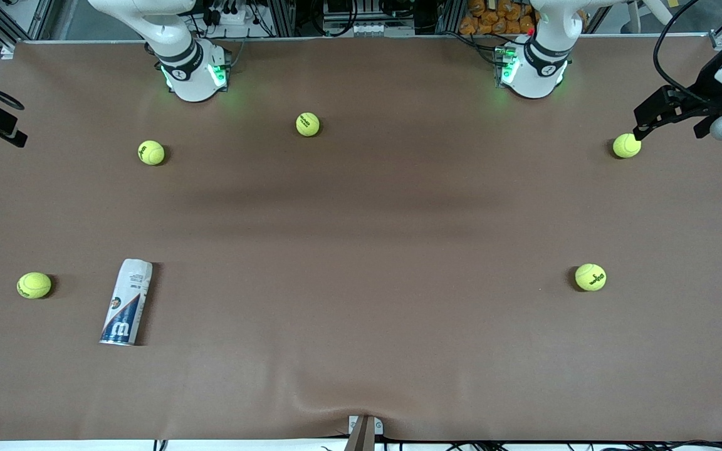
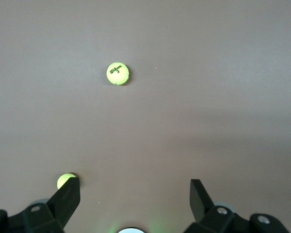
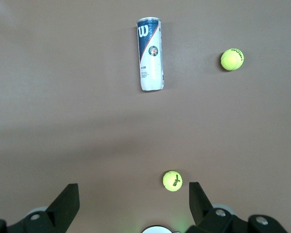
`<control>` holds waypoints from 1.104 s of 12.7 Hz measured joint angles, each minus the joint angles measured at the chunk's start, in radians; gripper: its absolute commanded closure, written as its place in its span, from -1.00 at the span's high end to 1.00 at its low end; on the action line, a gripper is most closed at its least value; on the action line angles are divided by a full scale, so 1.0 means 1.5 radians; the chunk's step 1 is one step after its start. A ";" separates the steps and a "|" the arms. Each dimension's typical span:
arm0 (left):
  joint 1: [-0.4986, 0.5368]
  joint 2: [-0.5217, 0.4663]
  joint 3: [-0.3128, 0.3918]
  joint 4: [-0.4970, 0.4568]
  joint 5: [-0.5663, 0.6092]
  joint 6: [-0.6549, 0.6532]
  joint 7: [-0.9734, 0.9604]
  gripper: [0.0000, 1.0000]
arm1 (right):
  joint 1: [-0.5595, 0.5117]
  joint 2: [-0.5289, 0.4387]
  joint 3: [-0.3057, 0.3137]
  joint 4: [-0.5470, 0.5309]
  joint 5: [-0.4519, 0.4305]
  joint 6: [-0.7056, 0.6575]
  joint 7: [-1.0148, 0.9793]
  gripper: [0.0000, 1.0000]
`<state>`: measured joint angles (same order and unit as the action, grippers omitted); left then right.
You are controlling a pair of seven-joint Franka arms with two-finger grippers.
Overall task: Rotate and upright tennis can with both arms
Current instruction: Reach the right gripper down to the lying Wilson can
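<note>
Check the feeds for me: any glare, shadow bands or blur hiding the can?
Front view: a soft dark shadow band crosses mid-table, clear of the can, which lies sharp and casts a thin shadow. Right wrist view: can crisp, label readable, no glare. Left wrist view: even light, only balls, no can.

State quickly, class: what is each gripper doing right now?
Left gripper: open, holding nothing, up over the table by a tennis ball.
Right gripper: open, holding nothing, above the table; the tennis can lies untouched.
</note>
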<state>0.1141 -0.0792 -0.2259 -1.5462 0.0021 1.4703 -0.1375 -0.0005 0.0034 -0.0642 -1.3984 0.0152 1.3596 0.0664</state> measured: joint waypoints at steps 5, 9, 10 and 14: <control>0.001 0.000 0.002 0.005 0.000 0.000 0.013 1.00 | 0.000 0.000 0.000 -0.002 0.000 0.000 0.000 1.00; 0.002 0.000 0.004 0.009 0.000 -0.010 0.014 1.00 | 0.000 0.002 -0.001 -0.011 0.000 0.000 0.000 1.00; 0.002 0.000 0.004 0.009 0.000 -0.011 0.014 1.00 | 0.000 0.004 -0.001 -0.019 0.000 0.001 0.000 1.00; 0.002 0.000 0.004 0.010 0.000 -0.012 0.014 1.00 | 0.000 0.060 -0.001 -0.092 -0.001 0.092 0.000 1.00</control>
<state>0.1172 -0.0792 -0.2194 -1.5312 0.0021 1.4522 -0.1160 -0.0004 0.0934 -0.0659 -1.5366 0.0139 1.4972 0.0664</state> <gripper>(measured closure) 0.000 0.000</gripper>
